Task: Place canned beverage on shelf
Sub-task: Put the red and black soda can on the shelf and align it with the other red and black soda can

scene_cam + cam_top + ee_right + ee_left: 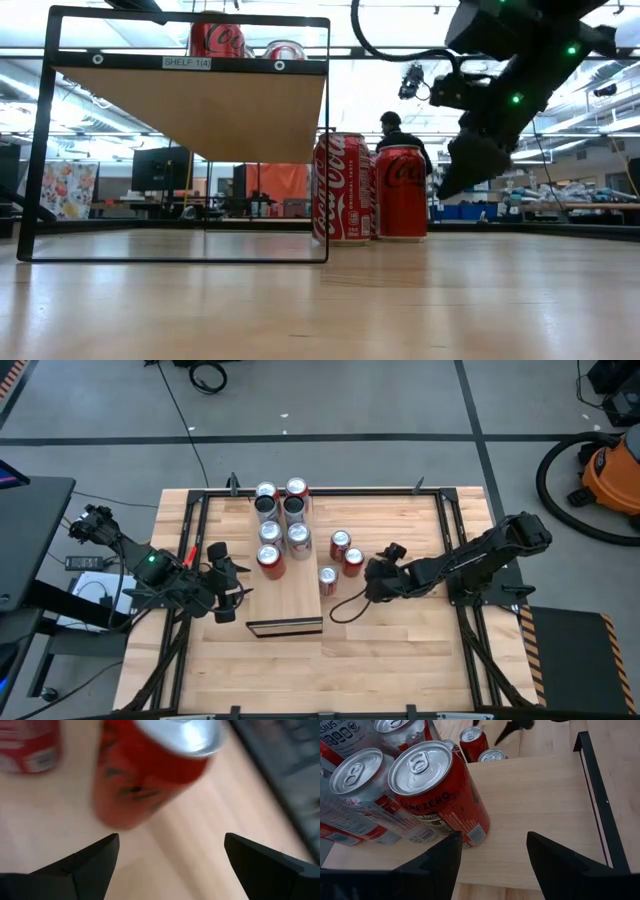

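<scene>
**A:** Slatted wood worktop (400,660), grey floor around it, an orange vacuum (612,472) off the far right corner. Where are the jaws?

**B:** The right gripper (167,851) has its jaws spread wide, holding nothing, with a red can (145,775) just ahead of them. The left gripper (492,851) is also spread and empty, just short of a Coke Zero can (442,795) standing on the shelf (290,595).

**A:** And the shelf?

**B:** Mid-worktop, running from the far edge toward the near one.

**A:** Risks?

**B:** I'd judge the right jaws could clip the neighbouring cans, since the loose ones stand close together. The left jaws could also nudge the Coke Zero can into its neighbours.

**A:** Counts?

**B:** One shelf, two arms. Seven cans on the shelf as far as I can tell, three cans on the worktop beside its right edge: two (346,552) together, one (327,580) nearer.
</scene>
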`<act>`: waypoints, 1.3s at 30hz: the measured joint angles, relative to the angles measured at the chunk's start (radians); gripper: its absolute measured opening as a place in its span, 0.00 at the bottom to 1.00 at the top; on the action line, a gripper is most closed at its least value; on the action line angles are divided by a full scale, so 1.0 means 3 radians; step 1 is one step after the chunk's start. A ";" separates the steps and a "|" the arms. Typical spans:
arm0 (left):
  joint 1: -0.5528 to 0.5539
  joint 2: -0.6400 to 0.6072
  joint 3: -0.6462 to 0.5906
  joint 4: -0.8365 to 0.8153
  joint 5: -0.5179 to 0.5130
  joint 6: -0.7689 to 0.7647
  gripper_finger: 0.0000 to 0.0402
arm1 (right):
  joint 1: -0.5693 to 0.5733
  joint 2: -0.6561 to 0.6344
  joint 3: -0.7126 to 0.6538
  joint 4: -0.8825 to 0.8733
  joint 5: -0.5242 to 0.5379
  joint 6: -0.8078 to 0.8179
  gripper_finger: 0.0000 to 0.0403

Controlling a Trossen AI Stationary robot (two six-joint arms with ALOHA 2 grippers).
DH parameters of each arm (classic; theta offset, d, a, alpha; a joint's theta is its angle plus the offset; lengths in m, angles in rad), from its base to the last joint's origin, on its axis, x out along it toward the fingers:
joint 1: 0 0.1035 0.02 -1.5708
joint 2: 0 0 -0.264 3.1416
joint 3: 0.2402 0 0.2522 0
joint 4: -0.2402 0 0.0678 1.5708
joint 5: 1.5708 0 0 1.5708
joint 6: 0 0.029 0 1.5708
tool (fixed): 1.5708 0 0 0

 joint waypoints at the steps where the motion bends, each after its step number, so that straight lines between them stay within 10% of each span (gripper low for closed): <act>1: 0.0000 0.0000 0.0000 0.0001 0.0000 -0.0001 0.58 | -0.0010 0.0000 -0.0055 0.0100 -0.0088 -0.0008 0.92; 18: -0.0001 0.0001 0.0000 0.0000 0.0052 0.0040 0.58 | -0.0238 -0.0011 -0.1242 0.3147 -0.0378 -0.0333 0.92; 39: -0.0001 0.0001 0.0000 0.0000 0.0051 0.0069 0.58 | -0.0692 0.0005 -0.1283 0.3902 -0.0939 -0.0905 0.98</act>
